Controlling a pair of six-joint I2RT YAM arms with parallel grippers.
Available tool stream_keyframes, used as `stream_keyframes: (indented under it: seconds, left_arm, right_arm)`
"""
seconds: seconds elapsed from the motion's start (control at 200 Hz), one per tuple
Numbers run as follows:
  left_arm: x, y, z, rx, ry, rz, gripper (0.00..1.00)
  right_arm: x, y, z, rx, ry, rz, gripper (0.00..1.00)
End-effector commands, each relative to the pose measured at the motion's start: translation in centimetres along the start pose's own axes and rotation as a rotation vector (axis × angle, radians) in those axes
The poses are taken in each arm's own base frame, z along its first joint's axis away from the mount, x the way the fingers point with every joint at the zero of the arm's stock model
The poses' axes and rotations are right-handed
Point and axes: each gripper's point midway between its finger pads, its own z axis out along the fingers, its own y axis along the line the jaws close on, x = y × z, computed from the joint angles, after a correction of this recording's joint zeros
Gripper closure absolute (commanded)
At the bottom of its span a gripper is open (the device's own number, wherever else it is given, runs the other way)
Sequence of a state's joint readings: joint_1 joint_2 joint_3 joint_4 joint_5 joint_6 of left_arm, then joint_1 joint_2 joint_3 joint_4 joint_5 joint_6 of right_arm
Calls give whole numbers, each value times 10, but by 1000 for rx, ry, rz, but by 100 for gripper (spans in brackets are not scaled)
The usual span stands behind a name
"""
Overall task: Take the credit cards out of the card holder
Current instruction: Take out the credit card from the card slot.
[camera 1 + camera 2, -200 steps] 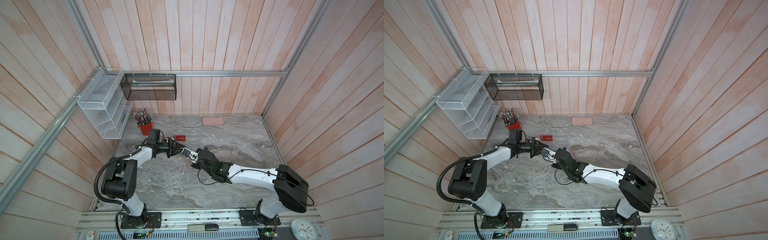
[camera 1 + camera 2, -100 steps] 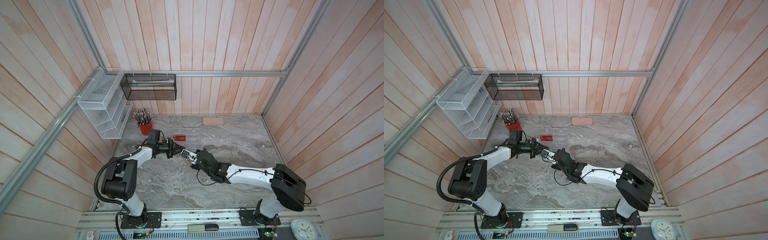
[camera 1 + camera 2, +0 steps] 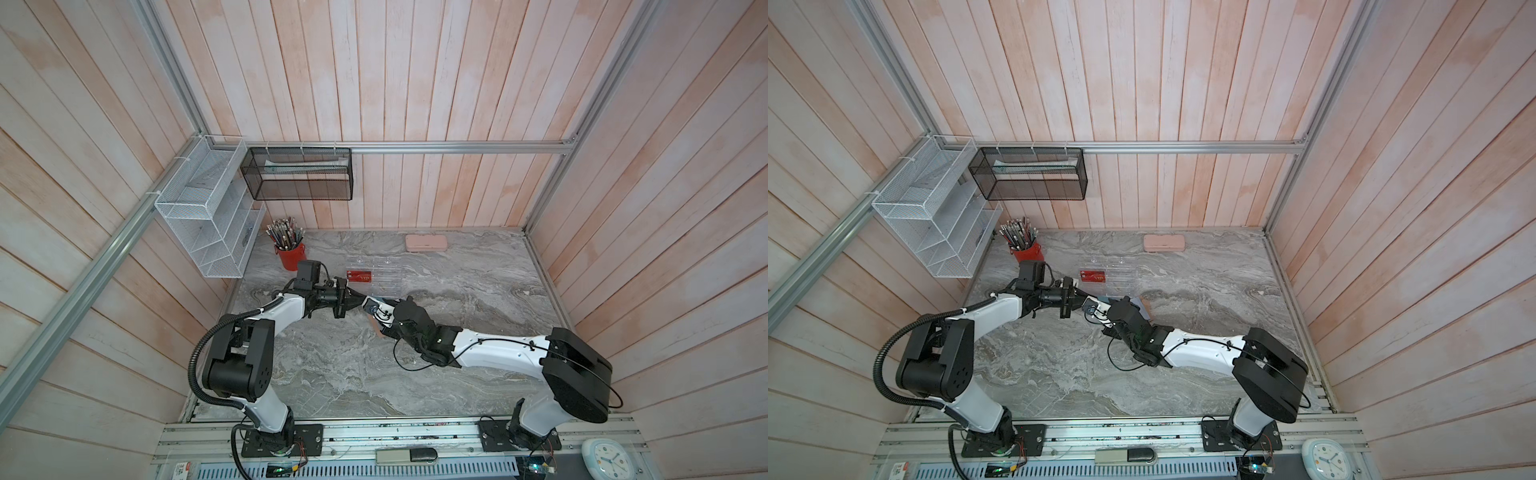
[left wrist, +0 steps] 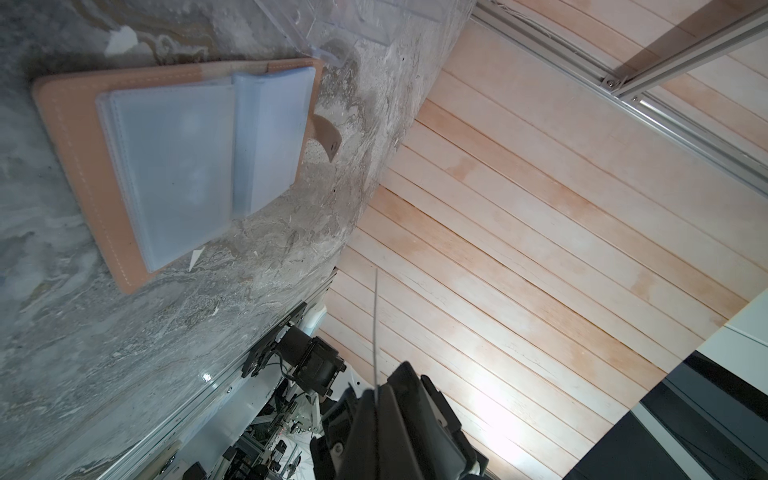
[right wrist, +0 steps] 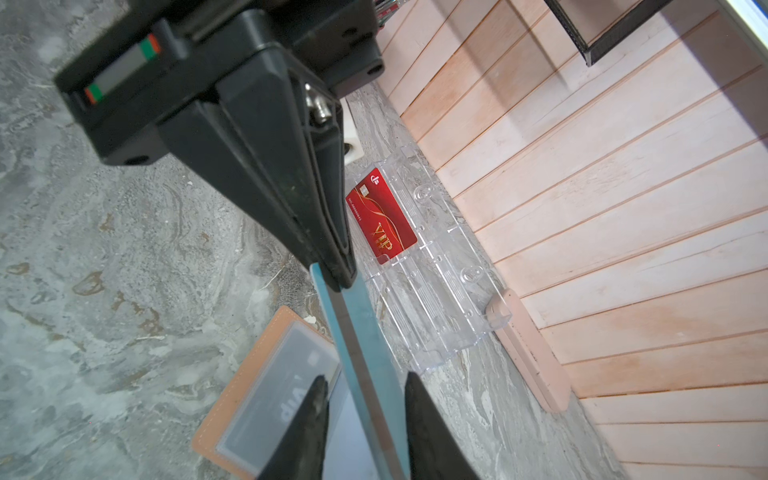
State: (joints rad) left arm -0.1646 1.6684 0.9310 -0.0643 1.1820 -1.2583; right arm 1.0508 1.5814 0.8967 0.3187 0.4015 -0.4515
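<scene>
A light blue card [image 5: 357,357] hangs in the air over the marble table, and my left gripper [image 4: 376,388] is shut on one end of it. From the left wrist it shows edge-on as a thin line. My right gripper [image 5: 365,384] is open, its fingers [image 5: 316,415] standing either side of the card's other end without touching it. Below lies the open tan card holder [image 5: 245,365] [image 4: 83,137] with pale sleeves; a dark "VIP" card [image 5: 291,401] shows through one. A red card [image 3: 359,275] [image 3: 1093,276] stands in the clear rack. Both grippers meet at mid-table [image 3: 361,302].
The clear acrylic rack [image 5: 436,299] lies just behind the holder, with a long pale pink case [image 3: 426,242] by the back wall. A red pencil cup [image 3: 290,255] stands at the back left under white wire shelves [image 3: 208,224] and a black mesh basket [image 3: 299,174].
My left gripper has shut on the light blue card. My right gripper, shut on it before, has opened. The right arm has hardly moved.
</scene>
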Motion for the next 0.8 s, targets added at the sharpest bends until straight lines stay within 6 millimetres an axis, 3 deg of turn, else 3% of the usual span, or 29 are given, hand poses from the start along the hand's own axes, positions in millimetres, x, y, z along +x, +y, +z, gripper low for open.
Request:
stream_keyframes:
  seconds: [0.0,0.17,0.345,0.49,0.56,0.635,0.715,0.795]
  left_arm:
    - [2,8,2,-4,21,2,97]
    - [1,9,1,-8,13,3,100]
    - [-6,-2,-3,21,-51,10,100]
    - [-18,-24,-12,97,-165,6,100]
    - [-23,-37,-15,125,-200,12,100]
    - [-26,-48,-15,130,-213,18,100]
    - [-28,-47,-14,109,-204,-7,100]
    - [-26,-44,-14,93,-178,-26,100]
  right_arm:
    - [-17,-20,-9,52,-42,44,58]
    - [-30,-44,-29,78,-89,138,37]
    - [-48,-99,-53,153,-111,461,6]
    - [-59,-137,-64,205,-30,821,2]
    - [-70,-139,-65,154,-26,933,2]
    - [-84,-132,-60,82,-14,934,2]
    - [-93,-118,-48,-2,26,781,5]
    - [-79,-107,-33,-11,119,558,8]
